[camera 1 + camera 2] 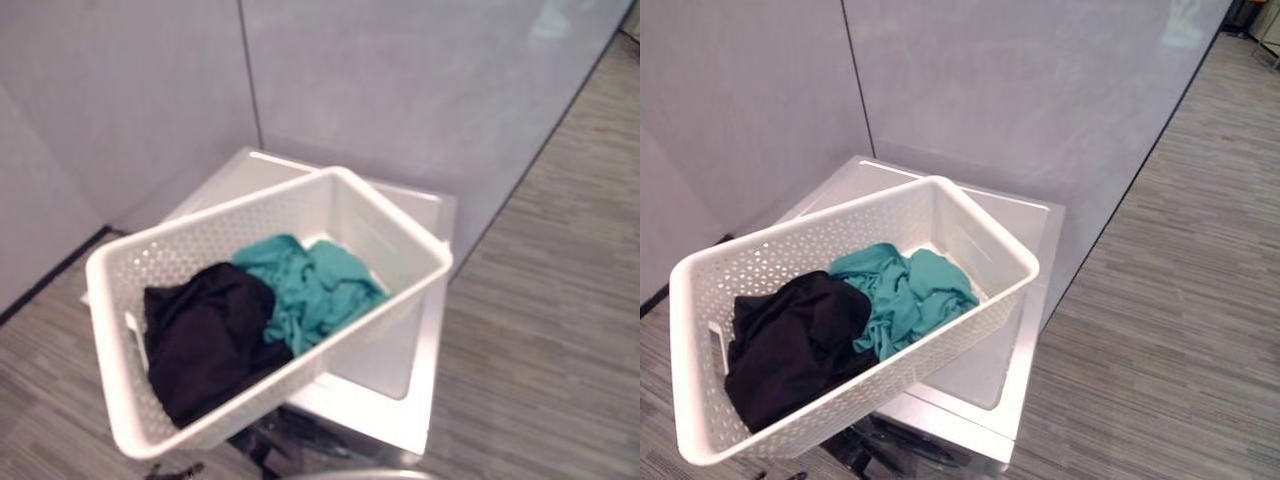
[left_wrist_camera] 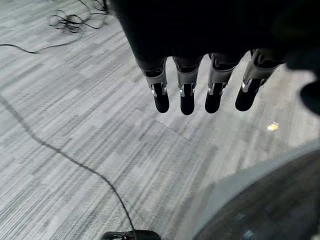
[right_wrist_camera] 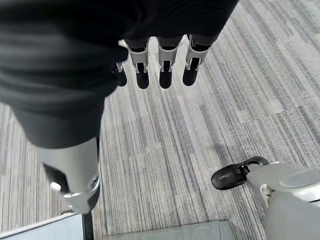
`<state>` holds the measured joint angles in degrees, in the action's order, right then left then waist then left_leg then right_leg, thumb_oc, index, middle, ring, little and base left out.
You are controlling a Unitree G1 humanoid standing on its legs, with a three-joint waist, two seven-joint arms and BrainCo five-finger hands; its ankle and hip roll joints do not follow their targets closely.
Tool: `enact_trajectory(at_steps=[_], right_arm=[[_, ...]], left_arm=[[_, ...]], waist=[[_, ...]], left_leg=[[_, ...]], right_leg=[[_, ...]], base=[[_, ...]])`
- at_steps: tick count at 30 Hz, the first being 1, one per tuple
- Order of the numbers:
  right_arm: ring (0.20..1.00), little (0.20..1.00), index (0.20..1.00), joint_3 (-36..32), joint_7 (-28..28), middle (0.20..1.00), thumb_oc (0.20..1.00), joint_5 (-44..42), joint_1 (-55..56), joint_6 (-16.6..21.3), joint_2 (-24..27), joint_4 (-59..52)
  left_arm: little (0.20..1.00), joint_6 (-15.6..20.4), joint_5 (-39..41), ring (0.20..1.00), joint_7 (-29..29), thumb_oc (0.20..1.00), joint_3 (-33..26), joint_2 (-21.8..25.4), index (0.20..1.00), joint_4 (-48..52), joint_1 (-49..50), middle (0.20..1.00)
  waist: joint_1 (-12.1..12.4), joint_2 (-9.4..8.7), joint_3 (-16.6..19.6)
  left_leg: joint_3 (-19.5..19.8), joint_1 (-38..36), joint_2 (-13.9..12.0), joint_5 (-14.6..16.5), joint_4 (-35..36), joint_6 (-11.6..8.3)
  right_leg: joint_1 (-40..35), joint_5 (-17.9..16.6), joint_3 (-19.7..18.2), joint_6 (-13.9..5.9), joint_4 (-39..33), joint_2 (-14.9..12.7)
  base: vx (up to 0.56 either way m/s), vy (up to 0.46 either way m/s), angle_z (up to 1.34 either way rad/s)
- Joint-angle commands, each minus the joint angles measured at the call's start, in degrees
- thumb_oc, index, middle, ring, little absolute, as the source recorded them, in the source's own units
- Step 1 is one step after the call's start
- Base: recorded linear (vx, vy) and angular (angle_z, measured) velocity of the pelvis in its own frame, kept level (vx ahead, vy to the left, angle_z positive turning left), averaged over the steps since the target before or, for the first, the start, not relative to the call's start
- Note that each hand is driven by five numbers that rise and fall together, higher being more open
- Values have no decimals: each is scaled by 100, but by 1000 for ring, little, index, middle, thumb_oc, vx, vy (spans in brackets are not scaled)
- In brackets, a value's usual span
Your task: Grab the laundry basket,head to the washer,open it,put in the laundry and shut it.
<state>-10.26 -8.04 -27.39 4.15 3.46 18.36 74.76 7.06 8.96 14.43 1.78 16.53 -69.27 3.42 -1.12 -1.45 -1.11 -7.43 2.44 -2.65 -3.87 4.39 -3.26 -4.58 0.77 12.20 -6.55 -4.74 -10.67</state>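
A white perforated laundry basket point(image 1: 215, 212) rests askew on top of the white washer point(image 1: 432, 212), overhanging its near left corner. Inside lie a black garment point(image 1: 205, 335) at the near end and a teal garment point(image 1: 315, 285) in the middle. The washer's top point(image 1: 1035, 228) shows past the basket's far and right sides. My left hand point(image 2: 187, 85) hangs over the grey floor with straight fingers and holds nothing. My right hand point(image 3: 165, 65) also hangs over the floor, fingers straight and empty. Neither hand touches the basket.
Pale grey wall panels point(image 1: 400, 80) stand right behind the washer and run along its left side. Striped grey floor point(image 1: 560, 300) stretches open to the right. A small yellow scrap point(image 2: 272, 126) lies on the floor.
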Motion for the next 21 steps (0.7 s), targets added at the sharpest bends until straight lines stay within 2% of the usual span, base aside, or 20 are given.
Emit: enact_trajectory(at_steps=[1,2,5,6,7,8,9,11,12,13,14,15,16,17,19,20,21], right_arm=[[1000,1000,1000,58,-53,1000,1000,66,-446,47,163,-95],[1000,1000,1000,160,-66,1000,1000,87,-530,51,150,-151],[1000,1000,1000,408,-73,1000,1000,161,-614,79,50,-345],[1000,1000,1000,408,-73,1000,1000,162,-614,79,50,-345],[1000,1000,1000,506,-22,1000,1000,186,-581,76,-42,-313],[1000,1000,1000,595,49,1000,1000,200,-524,72,-157,-223],[1000,1000,1000,595,49,1000,1000,200,-524,73,-157,-223],[1000,1000,1000,644,99,1000,1000,154,-485,83,-200,-186],[1000,1000,1000,689,93,1000,1000,124,-491,105,-209,-208],[1000,1000,1000,759,71,1000,1000,122,-486,131,-230,-266],[1000,1000,1000,828,51,1000,1000,112,-514,150,-245,-318],[1000,1000,1000,901,40,1000,1000,112,-555,161,-253,-350],[1000,1000,1000,900,40,1000,1000,112,-556,161,-253,-349],[1000,1000,1000,996,26,1000,1000,103,-574,191,-228,-446],[1000,1000,1000,994,-9,1000,1000,52,-630,204,-135,-472],[1000,1000,1000,1009,-9,1000,1000,13,-687,206,-75,-493],[1000,1000,1000,1023,-14,1000,1000,26,-706,211,-58,-521]], left_arm=[[1000,170,-182,1000,68,1000,-1,196,1000,-66,-331,1000],[1000,168,-140,1000,81,1000,16,211,1000,-31,-404,1000],[1000,152,-39,1000,127,1000,-27,281,1000,222,-478,1000],[1000,152,-39,1000,127,1000,-27,281,1000,223,-477,1000],[1000,117,-14,1000,131,1000,-93,299,1000,184,-421,1000],[1000,90,2,1000,87,1000,-156,288,1000,145,-328,1000],[1000,90,2,1000,86,1000,-157,289,1000,147,-327,1000],[1000,93,34,1000,25,1000,-201,256,1000,106,-225,1000],[1000,97,14,1000,-2,1000,-175,243,1000,93,-230,1000],[1000,98,-17,1000,-5,1000,-154,226,1000,98,-216,1000],[1000,105,-21,1000,-8,1000,-139,214,1000,116,-262,1000],[1000,121,-21,1000,-18,1000,-72,161,1000,150,-315,1000],[1000,121,-21,1000,-18,1000,-71,161,1000,149,-317,1000],[1000,131,-14,1000,-54,1000,73,50,1000,277,-389,1000],[1000,144,-36,1000,-41,1000,289,-83,1000,442,-542,1000],[1000,159,4,1000,-27,1000,324,-76,1000,476,-604,1000],[1000,164,4,1000,-19,1000,345,-86,1000,489,-622,1000]], waist=[[-94,78,-564],[-95,123,-667],[15,265,-779],[15,265,-775],[62,266,-706],[135,181,-547],[145,194,-535],[325,-14,-301],[419,-110,-208],[509,-208,-180],[628,-252,-157],[695,-266,-189],[696,-264,-185],[752,-215,-266],[689,-53,-515],[674,13,-616],[674,27,-683]], left_leg=[[-34,-28,-93,1102,-983,197],[-114,10,-106,1075,-1008,249],[-356,150,-106,894,-1060,438],[-355,155,-106,893,-1059,438],[-514,145,-67,794,-996,575],[-622,218,-2,672,-904,641],[-629,228,-21,657,-895,636],[-737,497,123,504,-906,634],[-788,650,173,445,-941,633],[-835,774,198,410,-1002,616],[-934,964,166,356,-1094,560],[-981,1175,107,270,-1195,516],[-980,1185,102,273,-1204,514],[-1006,1506,-1,48,-1304,373],[-834,1806,-87,-322,-1381,105],[-542,1856,-131,-474,-1394,-69],[-196,1847,-96,-507,-1474,-147]], right_leg=[[927,-881,-270,-635,850,-914],[1130,-838,-230,-615,1115,-888],[1147,-137,431,-342,2271,-605],[1152,-137,431,-341,2272,-606],[942,257,515,-309,2886,-221],[563,469,301,-329,3061,214],[569,441,298,-319,3030,238],[-38,447,-160,-313,2554,659],[-268,563,-365,-236,2222,791],[-384,832,-496,-96,1971,819],[-492,1124,-475,58,1616,825],[-538,1231,-469,166,1325,843],[-534,1227,-469,169,1320,847],[-569,1357,-463,357,907,964],[-515,1360,-281,457,736,1041],[-379,1300,-311,502,771,1057],[-329,1284,-298,513,812,1019]], base=[[-259,215,4],[-319,272,-24],[-286,253,-40],[-214,195,-23],[-259,148,-21],[-263,146,-42],[-172,22,-50],[-141,-32,-44],[-183,-51,-34],[-208,-78,-42],[-267,-121,-57],[-212,-102,-69],[-324,-128,-38],[-403,-138,-2],[-461,-113,43],[-288,-4,46],[-286,37,26]])
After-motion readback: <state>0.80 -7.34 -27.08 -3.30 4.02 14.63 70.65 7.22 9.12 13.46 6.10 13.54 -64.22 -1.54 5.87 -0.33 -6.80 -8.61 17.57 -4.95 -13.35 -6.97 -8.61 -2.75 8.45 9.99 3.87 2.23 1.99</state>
